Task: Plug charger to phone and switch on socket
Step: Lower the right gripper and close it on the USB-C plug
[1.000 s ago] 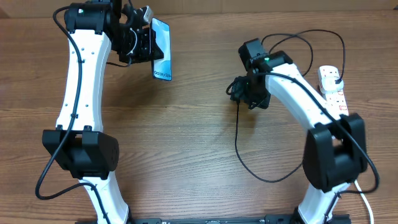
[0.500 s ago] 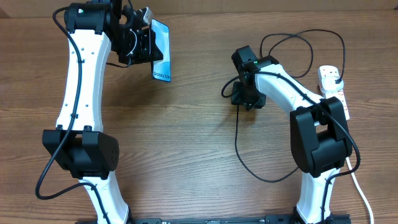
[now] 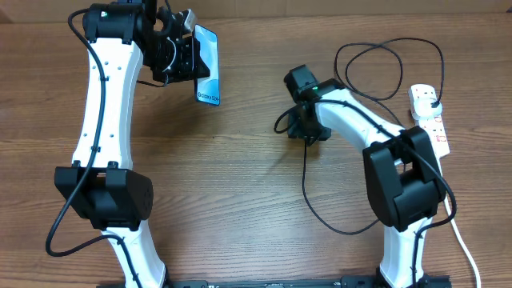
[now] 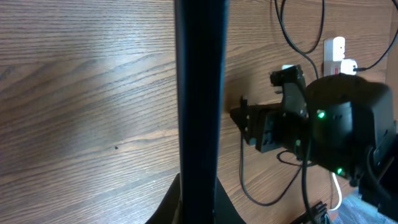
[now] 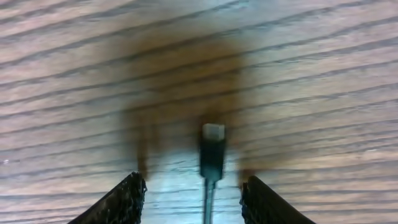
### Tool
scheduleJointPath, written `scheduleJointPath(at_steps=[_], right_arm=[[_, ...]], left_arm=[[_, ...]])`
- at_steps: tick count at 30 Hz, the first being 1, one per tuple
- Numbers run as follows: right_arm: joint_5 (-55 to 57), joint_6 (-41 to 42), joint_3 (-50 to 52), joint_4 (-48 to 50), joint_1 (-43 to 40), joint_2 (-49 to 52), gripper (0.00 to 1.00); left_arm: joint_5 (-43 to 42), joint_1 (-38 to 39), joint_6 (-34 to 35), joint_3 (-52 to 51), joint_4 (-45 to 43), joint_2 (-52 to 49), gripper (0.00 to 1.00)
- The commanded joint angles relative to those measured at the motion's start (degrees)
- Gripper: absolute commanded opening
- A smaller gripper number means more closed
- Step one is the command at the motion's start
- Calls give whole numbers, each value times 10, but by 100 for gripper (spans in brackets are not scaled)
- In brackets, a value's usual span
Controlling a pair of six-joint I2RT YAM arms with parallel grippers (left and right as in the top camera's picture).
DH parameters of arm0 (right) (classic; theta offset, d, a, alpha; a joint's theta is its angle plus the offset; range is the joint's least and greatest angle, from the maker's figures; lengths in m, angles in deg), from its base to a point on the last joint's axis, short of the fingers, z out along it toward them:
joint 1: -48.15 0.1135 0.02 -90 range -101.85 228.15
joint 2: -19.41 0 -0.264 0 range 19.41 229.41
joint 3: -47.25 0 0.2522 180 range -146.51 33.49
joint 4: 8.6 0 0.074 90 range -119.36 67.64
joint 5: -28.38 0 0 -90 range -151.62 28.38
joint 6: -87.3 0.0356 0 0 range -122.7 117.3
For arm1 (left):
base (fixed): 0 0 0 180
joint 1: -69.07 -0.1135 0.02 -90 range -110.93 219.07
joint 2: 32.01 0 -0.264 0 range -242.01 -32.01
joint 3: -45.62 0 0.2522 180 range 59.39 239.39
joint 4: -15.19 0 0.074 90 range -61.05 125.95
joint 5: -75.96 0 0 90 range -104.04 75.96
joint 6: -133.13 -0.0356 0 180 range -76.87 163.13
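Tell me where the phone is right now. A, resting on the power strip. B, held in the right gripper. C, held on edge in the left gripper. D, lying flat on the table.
C: the overhead view shows the phone clamped on edge in the left gripper, not lying flat.

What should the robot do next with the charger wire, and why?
Probably close the right hand on the charger tip to pick it up. The charger tip lies on the table between that hand's open fingers, not yet gripped, and a wide gap separates it from the phone, which the left hand is gripping. Nothing is plugged into the phone yet.
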Motion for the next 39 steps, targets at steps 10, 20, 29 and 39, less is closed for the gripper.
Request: scheduleJointPath(at_steps=[10, 20, 29, 39], right_arm=[[24, -15, 4, 1, -5, 2, 44], [16, -17, 4, 4, -4, 19, 44], [16, -15, 4, 1, -4, 31, 31], [16, -15, 4, 2, -6, 31, 25]], left_arm=[[-5, 2, 4, 5, 0, 5, 4], [-5, 2, 4, 5, 2, 5, 4], [-5, 2, 4, 5, 2, 5, 4], [-6, 2, 4, 5, 2, 5, 5]])
